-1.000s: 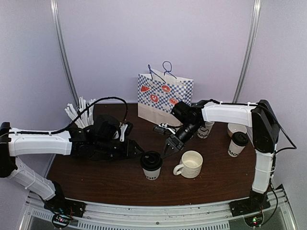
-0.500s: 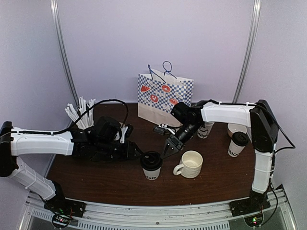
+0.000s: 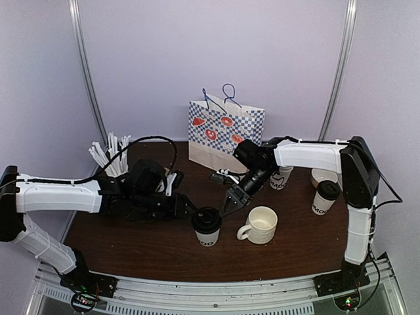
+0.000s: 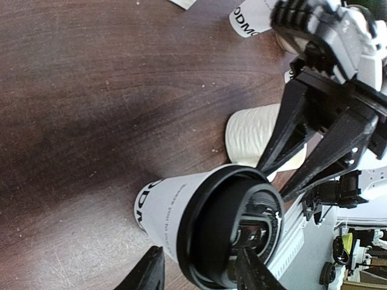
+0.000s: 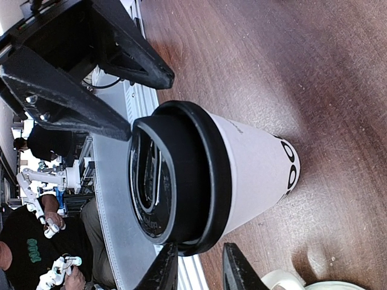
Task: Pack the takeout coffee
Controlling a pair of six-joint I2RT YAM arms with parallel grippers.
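One takeout coffee (image 3: 207, 227), a white paper cup with a black lid, stands at the front middle of the table. My left gripper (image 3: 189, 209) is open just left of it. In the left wrist view its fingers (image 4: 152, 270) straddle the near edge of the lid (image 4: 233, 232) with a gap showing on the left side. My right gripper (image 3: 228, 205) hangs open, its jaws only a little apart, just above and right of the same cup (image 5: 242, 175); nothing is between its fingers (image 5: 166, 269). A second takeout coffee (image 3: 325, 197) stands at the right.
A white handled mug (image 3: 260, 225) sits right beside the front cup. A blue checked paper bag (image 3: 225, 131) stands at the back. A stack of lidless cups (image 3: 281, 177) is behind the right arm, and white sticks (image 3: 108, 154) stand at the back left.
My left gripper has stayed in place beside the front cup. The right gripper has stayed where it was.
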